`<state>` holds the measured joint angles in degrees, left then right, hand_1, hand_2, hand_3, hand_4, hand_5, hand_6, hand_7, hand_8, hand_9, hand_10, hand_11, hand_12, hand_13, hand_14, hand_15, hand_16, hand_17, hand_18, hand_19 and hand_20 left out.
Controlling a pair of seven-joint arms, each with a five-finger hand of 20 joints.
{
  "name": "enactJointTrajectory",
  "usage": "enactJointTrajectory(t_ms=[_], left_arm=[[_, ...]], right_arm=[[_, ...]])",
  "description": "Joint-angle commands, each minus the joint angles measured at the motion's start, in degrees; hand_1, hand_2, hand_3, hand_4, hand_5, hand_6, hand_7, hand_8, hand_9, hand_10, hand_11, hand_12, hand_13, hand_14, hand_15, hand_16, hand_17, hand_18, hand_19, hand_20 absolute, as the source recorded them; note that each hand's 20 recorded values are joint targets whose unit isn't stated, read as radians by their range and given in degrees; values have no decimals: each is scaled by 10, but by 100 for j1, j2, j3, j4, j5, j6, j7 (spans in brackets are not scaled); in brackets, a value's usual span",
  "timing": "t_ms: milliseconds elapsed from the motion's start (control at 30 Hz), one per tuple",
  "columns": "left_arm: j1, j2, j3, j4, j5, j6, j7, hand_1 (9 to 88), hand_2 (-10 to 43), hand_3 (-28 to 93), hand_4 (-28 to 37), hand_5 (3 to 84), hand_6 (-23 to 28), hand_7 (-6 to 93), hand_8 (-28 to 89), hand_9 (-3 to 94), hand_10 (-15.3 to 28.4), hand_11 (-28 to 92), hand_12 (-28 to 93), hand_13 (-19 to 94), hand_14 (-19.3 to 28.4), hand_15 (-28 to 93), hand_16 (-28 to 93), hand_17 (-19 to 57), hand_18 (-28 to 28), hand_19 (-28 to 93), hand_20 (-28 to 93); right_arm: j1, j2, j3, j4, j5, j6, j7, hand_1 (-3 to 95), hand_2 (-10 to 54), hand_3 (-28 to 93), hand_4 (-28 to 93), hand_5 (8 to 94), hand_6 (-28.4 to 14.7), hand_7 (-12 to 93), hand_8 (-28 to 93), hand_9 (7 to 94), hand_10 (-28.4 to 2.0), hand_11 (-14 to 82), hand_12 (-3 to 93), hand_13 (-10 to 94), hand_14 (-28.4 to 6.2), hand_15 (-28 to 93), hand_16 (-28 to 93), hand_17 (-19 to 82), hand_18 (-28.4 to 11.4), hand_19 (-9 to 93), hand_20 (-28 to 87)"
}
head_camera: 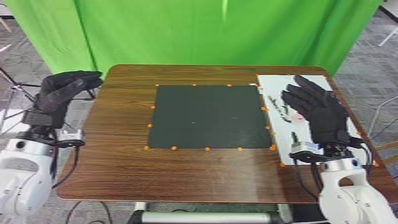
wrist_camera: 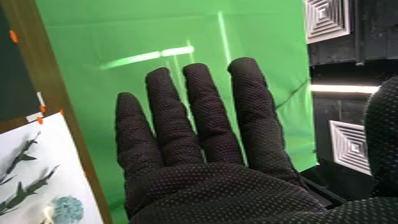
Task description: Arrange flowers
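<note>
Where the table (head_camera: 191, 175) runs along its right side, dark leafy stems (wrist_camera: 18, 197) and a blue-green bloom (wrist_camera: 67, 207) lie on a white sheet (head_camera: 284, 142). The right hand (head_camera: 324, 112) is above that sheet, its fingers straight, slightly spread and holding nothing. Left of the sheet is a dark square mat (head_camera: 209, 117) edged with orange markers (head_camera: 229, 85). Beyond the table's left edge, the left hand (head_camera: 60, 92) hangs empty, fingers loosely bent. A green curtain (head_camera: 178, 30) stands at the far side.

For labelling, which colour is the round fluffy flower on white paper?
The flower is teal, best in the right wrist view.
</note>
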<state>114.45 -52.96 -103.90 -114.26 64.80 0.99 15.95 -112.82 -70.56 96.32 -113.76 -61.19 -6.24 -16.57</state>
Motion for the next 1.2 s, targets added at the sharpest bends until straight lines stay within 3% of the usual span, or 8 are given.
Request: enactJointTrajectory(t_ms=[33,167,233,367,567,900,1033,1200], left_arm=[[17,-103,100,-24,-27,119,136,334,-44,614,-167,519,38,177,-73,515,143,226,114,408,180,218,2,97,126,94,196],[51,-140,97,-35,-157,196,155,342,-53,613,-160,515,38,179,-74,508,140,226,114,407,177,215,2,106,128,101,202],[80,-150,61,-50,-80,170,125,343,-54,611,-158,514,37,181,-75,508,141,226,114,407,177,216,4,105,129,104,205],[54,-141,51,-54,-112,197,117,344,-55,610,-157,514,37,182,-75,511,141,227,114,409,178,220,5,101,131,103,205],[145,-129,-19,-93,-142,221,12,345,-52,607,-158,515,36,183,-76,514,141,228,114,411,177,222,4,99,128,93,200],[370,-138,-212,-274,-54,276,-317,353,-41,593,-161,517,39,179,-76,515,143,229,114,412,179,228,2,102,129,124,217],[406,-121,-251,-325,-39,311,-408,355,-41,592,-160,518,40,178,-75,515,142,230,113,412,180,230,1,101,130,127,216],[466,-148,-338,-402,29,281,-475,355,-42,592,-160,517,42,175,-74,514,143,230,113,410,182,232,0,101,130,127,214]], right_arm=[[8,-38,-11,4,-90,-78,18,87,14,669,-167,472,-21,104,-71,482,-160,60,145,370,-164,120,130,215,-173,19,256],[44,-5,-51,-16,-247,-69,155,81,0,663,-163,452,-16,98,-69,472,-161,59,149,376,-188,118,131,272,-217,46,278],[20,12,-76,-96,-400,174,331,80,-10,657,-159,445,-17,95,-67,466,-163,58,151,397,-195,125,138,301,-227,67,312],[-52,239,-235,-372,-748,1193,857,123,-12,647,-150,456,-27,101,-63,478,-170,61,156,444,-190,143,158,336,-217,97,363],[-194,770,-292,-677,-2628,1837,1805,194,-54,654,-132,470,-34,112,-65,504,-173,66,164,512,-184,153,177,380,-193,180,441],[-692,1814,-301,-1066,-4514,2919,3198,281,-95,623,-138,633,-31,250,-61,780,-146,316,285,845,-73,457,287,534,-159,828,441],[-732,2057,-336,-1188,-5368,2759,4117,311,-95,620,-156,662,-28,286,-63,830,-119,373,307,904,-43,514,303,596,-139,920,398],[-802,2283,-51,-1414,-5587,1646,4966,336,-95,608,-165,695,-31,307,-57,868,-115,403,323,935,-27,566,315,649,-129,932,488]])
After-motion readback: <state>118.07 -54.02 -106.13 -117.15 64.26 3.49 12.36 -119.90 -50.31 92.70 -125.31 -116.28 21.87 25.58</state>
